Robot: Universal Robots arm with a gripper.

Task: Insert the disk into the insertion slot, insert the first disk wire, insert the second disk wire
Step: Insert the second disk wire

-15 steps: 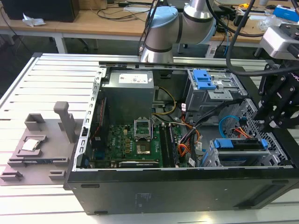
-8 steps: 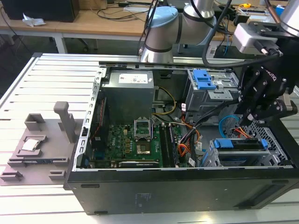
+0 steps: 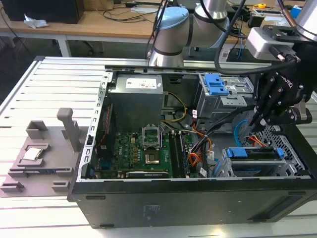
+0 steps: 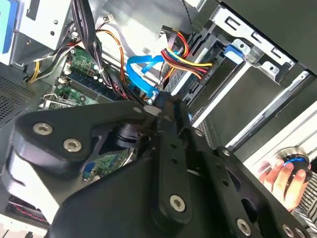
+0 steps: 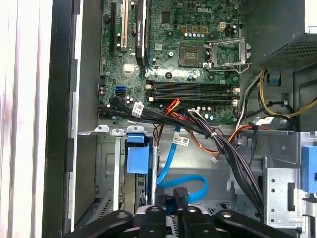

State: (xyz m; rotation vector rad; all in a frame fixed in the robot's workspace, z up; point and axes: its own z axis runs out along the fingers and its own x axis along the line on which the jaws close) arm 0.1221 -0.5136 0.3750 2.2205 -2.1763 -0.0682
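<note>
At right of the exterior view, gripper [image 3: 258, 120] pinching blue wire [image 5: 179, 189] connector above seated disk [image 3: 252, 153] in insertion slot [image 3: 225, 166] at lower right; wire-insertion step judged in hand, calling for squaring connector to disk port.

Work surface: pale grey slatted metal table [image 3: 44, 79] with long parallel grooves, seen in the exterior view.
Far furniture: light brown wooden workbench [image 3: 94, 22] on white legs, behind the table.
On the bench: dark box [image 3: 42, 10], crumpled white paper [image 3: 33, 21], loose black cables [image 3: 126, 12].
Light: even, bright, without hard shadows.
</note>
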